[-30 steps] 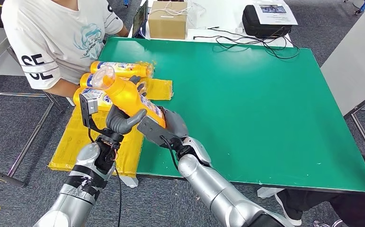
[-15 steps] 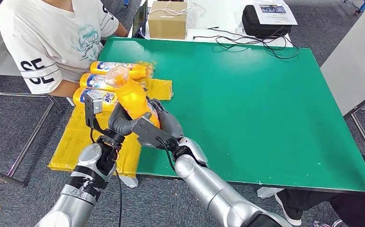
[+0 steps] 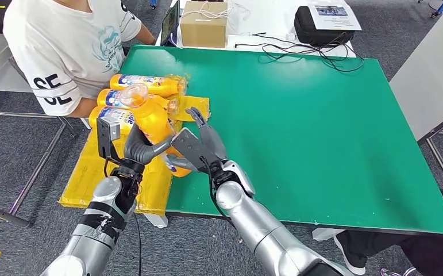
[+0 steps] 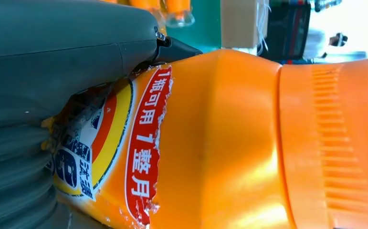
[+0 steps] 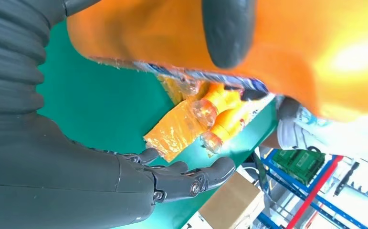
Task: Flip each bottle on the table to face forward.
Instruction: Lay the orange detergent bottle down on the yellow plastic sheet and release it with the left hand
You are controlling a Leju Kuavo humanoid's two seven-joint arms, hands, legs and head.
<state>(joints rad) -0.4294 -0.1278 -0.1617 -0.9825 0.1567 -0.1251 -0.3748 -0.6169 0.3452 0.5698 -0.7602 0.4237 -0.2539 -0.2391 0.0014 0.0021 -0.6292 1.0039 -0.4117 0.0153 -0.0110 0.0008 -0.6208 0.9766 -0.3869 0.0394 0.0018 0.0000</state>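
An orange bottle (image 3: 153, 122) with a clear cap is held tilted above the table's left edge, cap pointing away from me. My left hand (image 3: 141, 150) grips its lower body; in the left wrist view the thumb (image 4: 67, 52) lies across the torn red and blue label of the bottle (image 4: 229, 143). My right hand (image 3: 199, 145) is just right of the bottle's base with its fingers spread. In the right wrist view those fingers (image 5: 191, 179) stretch away from the bottle (image 5: 315, 57), while a grey thumb (image 5: 229, 28) rests on it. Three more orange bottles (image 3: 144, 84) lie side by side on yellow wrap (image 3: 92, 167).
A person in a white T-shirt (image 3: 64, 46) sits at the far left corner, close to the lying bottles. A cardboard box (image 3: 203, 23), a black bag (image 3: 322, 26) and cables (image 3: 299, 52) are beyond the green table (image 3: 322, 132).
My right hand has let go of the bottle's lower end and opened its fingers. The bottle has sunk and swung a little in my left hand's grip.
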